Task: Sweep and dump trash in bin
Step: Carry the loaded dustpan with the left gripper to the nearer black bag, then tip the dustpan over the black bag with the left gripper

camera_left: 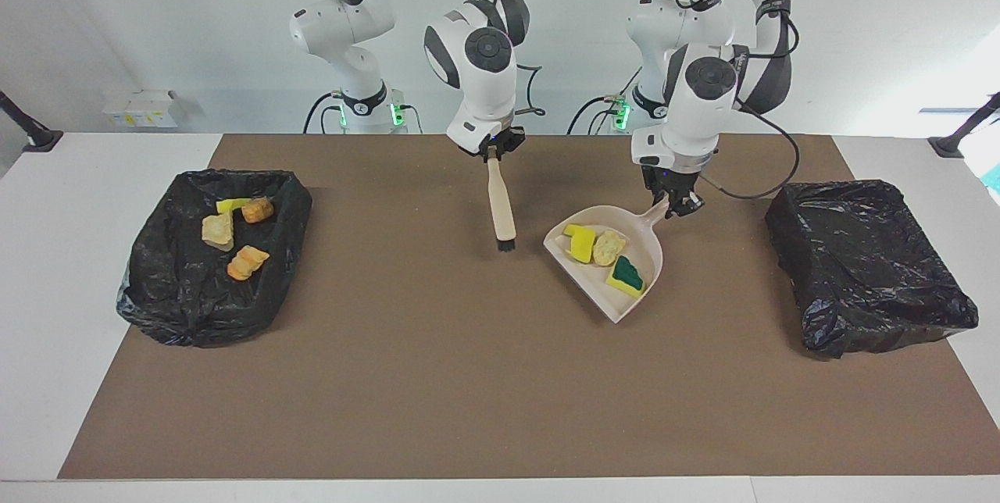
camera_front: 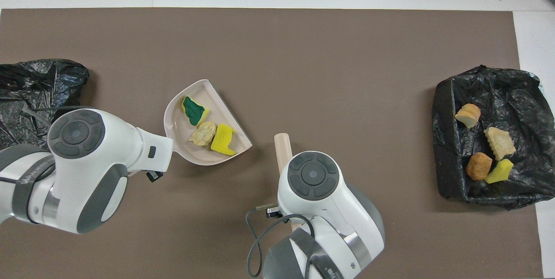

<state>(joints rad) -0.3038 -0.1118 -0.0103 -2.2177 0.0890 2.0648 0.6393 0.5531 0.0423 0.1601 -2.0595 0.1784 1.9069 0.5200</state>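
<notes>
In the facing view, the left gripper [camera_left: 676, 202] held the handle of the beige dustpan [camera_left: 617, 269], its fingers closed on it. The pan seemed tipped up a little, and three bits of trash lay in it: a yellow sponge bit [camera_left: 580, 242], a tan foam lump [camera_left: 608, 247] and a sponge bit with a green face [camera_left: 626, 276]. The right gripper [camera_left: 493, 148] gripped the top of the brush [camera_left: 500, 206], which stuck out about level with its black bristles above the mat. If the pan tips more toward its open edge on the way to a bin, I think the bits could slide out onto the brown mat [camera_left: 437, 362]. The black-bagged bin at the right arm's end [camera_left: 211, 253] held four scraps [camera_left: 234, 233]. The black-bagged bin at the left arm's end [camera_left: 867, 265] showed no trash. In the overhead view, the dustpan [camera_front: 182, 149] held the same three bits, and the bin at the right arm's end [camera_front: 446, 140] held the four scraps [camera_front: 488, 147], well apart from the pan.
</notes>
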